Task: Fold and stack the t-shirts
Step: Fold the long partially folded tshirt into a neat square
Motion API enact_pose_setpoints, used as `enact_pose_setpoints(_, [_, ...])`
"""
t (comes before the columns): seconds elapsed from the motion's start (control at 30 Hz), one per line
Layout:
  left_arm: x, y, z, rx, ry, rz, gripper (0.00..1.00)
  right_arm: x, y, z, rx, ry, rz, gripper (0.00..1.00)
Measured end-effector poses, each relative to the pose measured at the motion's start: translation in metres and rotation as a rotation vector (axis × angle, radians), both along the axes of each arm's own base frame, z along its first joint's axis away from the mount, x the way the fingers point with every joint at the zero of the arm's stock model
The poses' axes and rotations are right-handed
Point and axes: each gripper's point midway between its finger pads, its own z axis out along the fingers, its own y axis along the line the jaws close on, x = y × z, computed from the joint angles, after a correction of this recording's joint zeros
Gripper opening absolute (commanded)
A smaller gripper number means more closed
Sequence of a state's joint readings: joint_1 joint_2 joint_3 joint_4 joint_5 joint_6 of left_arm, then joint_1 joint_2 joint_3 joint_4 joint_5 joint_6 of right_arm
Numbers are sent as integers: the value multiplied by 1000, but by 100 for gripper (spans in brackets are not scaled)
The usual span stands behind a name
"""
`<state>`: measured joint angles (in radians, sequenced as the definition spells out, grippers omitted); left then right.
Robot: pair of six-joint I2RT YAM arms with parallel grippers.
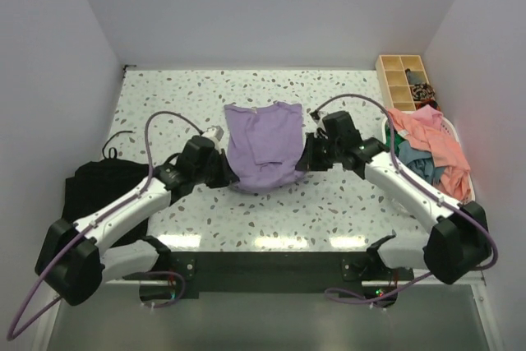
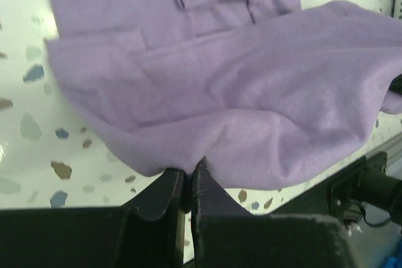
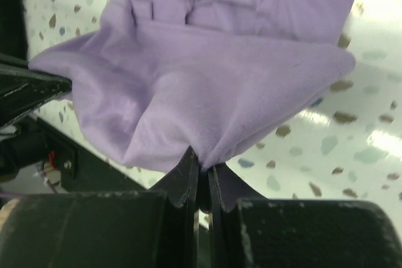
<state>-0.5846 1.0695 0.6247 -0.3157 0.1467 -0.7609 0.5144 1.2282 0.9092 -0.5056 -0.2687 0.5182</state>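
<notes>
Checking left wrist view first: left gripper [image 2: 188,183] is clenched on a thin pinch of the lavender t-shirt [image 2: 251,111], right at the hem. Cloth billows loose above the jaws, and the collar end lies flat beyond. My worry is that so little fabric is in the bite that a quick pull could strip it out.

Right wrist view: right gripper [image 3: 202,177] is likewise closed on a small peak of the same hem. Slack hangs between the two grips. If I carry one side ahead of the other, I expect a skewed fold or a crease trapped underneath.

Top view: the shirt sits mid-table between both arms, near edge lifted. The table [image 1: 164,104] is white with dark speckles, glossy, with glare along the near edge. Pale plain walls [image 1: 263,6] enclose three sides. Salmon and teal shirts [image 1: 431,150] are heaped at right, a black bundle [image 1: 94,191] sits at left, and a wooden divided tray [image 1: 404,80] is in the far right corner.
</notes>
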Motion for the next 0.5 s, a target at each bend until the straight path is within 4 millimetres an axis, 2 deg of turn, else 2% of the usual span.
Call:
enact_pose_setpoints(0.1, [31,-4,9,63,-40,14,0,35,3,2,-50,-31,-17,6])
enact_pose_setpoints(0.13, [63,-4,13,104,-66,32,0,67,2,-1,-79,-38,-38,7])
enact_pose_setpoints(0.17, [67,-1,13,105,-67,43,0,68,2,-1,-80,-38,-39,7])
enact_pose_setpoints(0.23, [89,9,8,128,-62,70,0,89,-2,-5,-94,-30,-59,7])
enact_pose_setpoints(0.37, [137,27,1,160,-62,123,0,143,-4,-11,-86,-29,-95,8])
enact_pose_setpoints(0.5, [194,27,3,159,-101,131,0,186,-4,-27,-66,-6,-110,7])
